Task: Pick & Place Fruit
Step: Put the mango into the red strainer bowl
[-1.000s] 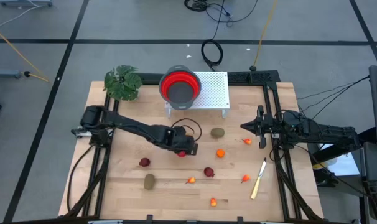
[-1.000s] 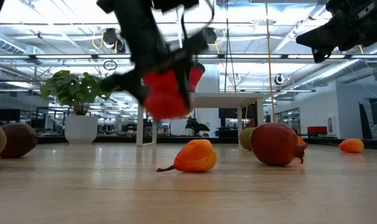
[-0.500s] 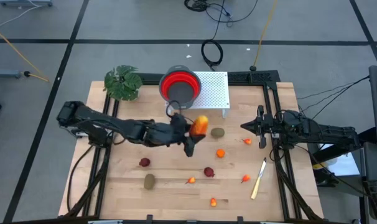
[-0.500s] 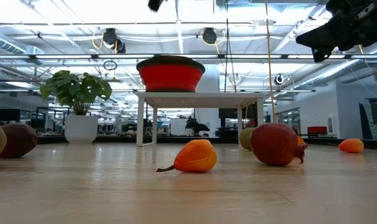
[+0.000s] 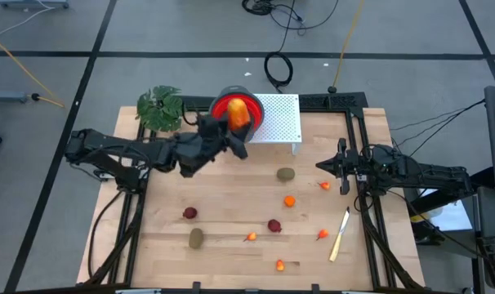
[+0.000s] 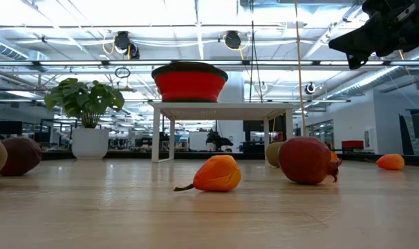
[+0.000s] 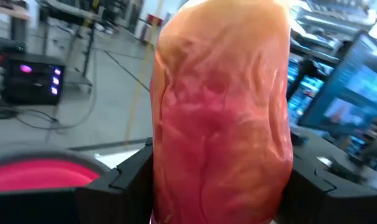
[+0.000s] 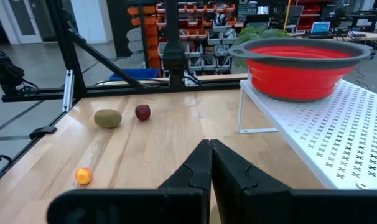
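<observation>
The left gripper hangs over the red bowl, clenched on the long red-orange fruit, which sits above the bowl's opening; in the left wrist view that fruit fills the space between the two dark fingers, with the bowl's red rim just beside it. The bowl stands on a white perforated stand at the far edge of the table, with a leafy plant to its left. The other fruit lies on the wood nearer than the stand: an olive oval closest to the stand, a small orange round beyond it, two dark red rounds, a second olive oval, and small orange and red bits. A pale-handled knife lies well right of the stand. The right gripper waits to the right of the stand, near the table's right edge, its fingers pressed together on nothing.
</observation>
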